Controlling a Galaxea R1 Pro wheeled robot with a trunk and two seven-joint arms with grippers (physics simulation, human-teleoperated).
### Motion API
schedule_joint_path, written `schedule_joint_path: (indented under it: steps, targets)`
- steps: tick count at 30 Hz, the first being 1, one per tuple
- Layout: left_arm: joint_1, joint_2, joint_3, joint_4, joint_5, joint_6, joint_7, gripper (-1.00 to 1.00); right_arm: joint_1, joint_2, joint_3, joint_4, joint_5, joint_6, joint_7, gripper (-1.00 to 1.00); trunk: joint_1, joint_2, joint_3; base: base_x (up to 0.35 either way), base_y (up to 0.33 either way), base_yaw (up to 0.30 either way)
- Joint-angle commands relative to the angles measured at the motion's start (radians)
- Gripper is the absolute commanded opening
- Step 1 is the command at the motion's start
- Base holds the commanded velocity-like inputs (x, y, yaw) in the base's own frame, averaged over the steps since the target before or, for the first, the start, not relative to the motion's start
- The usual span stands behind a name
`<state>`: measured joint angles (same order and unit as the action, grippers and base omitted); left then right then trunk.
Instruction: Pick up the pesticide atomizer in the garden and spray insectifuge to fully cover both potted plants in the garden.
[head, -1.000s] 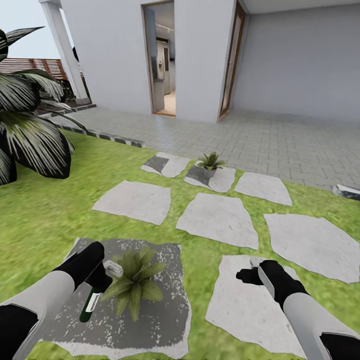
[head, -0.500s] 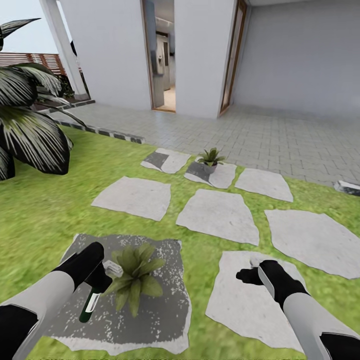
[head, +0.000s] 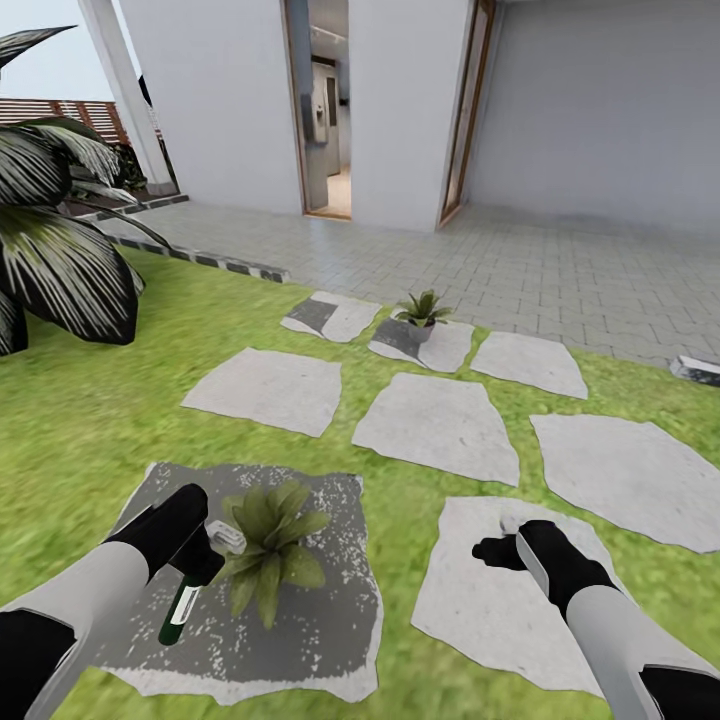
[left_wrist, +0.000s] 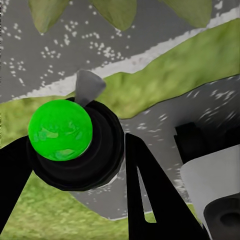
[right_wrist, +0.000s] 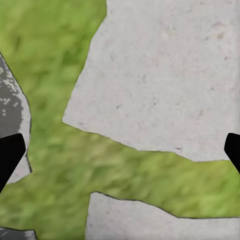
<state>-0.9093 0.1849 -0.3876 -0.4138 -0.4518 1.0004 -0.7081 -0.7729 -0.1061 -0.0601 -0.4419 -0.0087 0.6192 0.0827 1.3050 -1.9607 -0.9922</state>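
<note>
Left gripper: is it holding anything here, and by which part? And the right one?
The left gripper holds the pesticide atomizer near its top, just below the white nozzle head, its green body hanging down. The right gripper is open, holding nothing.

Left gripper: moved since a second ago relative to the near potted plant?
No. The left gripper still holds the pesticide atomizer beside the near potted plant; only the camera view shifted slightly.

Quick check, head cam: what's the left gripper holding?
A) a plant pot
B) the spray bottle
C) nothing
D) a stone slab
B: the left gripper is closed around the pesticide atomizer, its white nozzle beside the near potted plant; the right gripper holds nothing.
</note>
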Motion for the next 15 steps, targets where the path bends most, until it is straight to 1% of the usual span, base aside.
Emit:
schedule_joint_path:
  steps: [1,4,8,15]
  targets:
    - [0.0,0.001,-0.003,-0.002,-0.01,0.001,-0.01,-1.0,0.0,0.0,-0.004,-0.002,0.0,0.005,0.003,1.0,0.0,0.0,-0.001,0.016,0.016,0.0]
    - [0.0,0.001,-0.003,-0.002,-0.01,0.001,-0.01,-1.0,0.0,0.0,-0.004,-0.001,0.0,0.005,0.003,1.0,0.0,0.0,-0.001,0.094,0.158,0.0]
    - [0.0,0.001,-0.004,-0.002,-0.01,0.001,-0.01,-1.0,0.0,0.0,-0.004,-0.002,0.0,0.005,0.003,1.0,0.0,0.0,-0.001,0.114,0.296,0.0]
    - [0.001,0.001,-0.009,-0.002,-0.01,0.001,-0.01,-1.0,0.0,0.0,-0.004,-0.001,0.0,0.005,0.003,1.0,0.0,0.0,-0.001,0.011,0.025,0.0]
